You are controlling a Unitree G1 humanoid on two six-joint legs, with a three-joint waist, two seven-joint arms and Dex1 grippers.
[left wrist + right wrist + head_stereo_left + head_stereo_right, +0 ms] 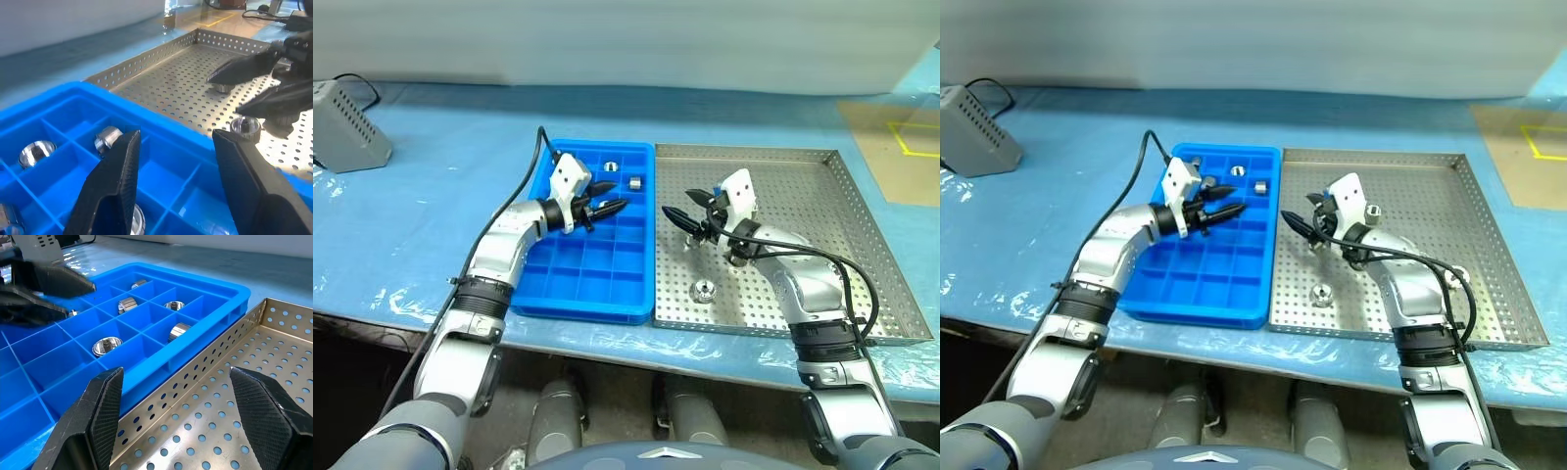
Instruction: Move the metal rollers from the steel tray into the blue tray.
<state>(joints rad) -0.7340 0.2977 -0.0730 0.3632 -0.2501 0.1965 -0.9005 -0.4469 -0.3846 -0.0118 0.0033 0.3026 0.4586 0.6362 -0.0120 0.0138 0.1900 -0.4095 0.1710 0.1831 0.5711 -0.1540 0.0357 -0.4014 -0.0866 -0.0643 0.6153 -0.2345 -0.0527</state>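
1. Two claws up: left claw (607,197) hovers over blue tray (563,294), fingers part open w/ a clear gap, nothing held.
2. Right claw (688,208) over steel tray (862,245), jaws wide, empty.
3. Metal rollers (106,345) sit in compartments around left claw; several rollers (704,289) on steel tray, near right claw.

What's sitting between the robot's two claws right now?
Between the left gripper and right gripper, the head views show the blue tray rim meeting the steel tray rim.
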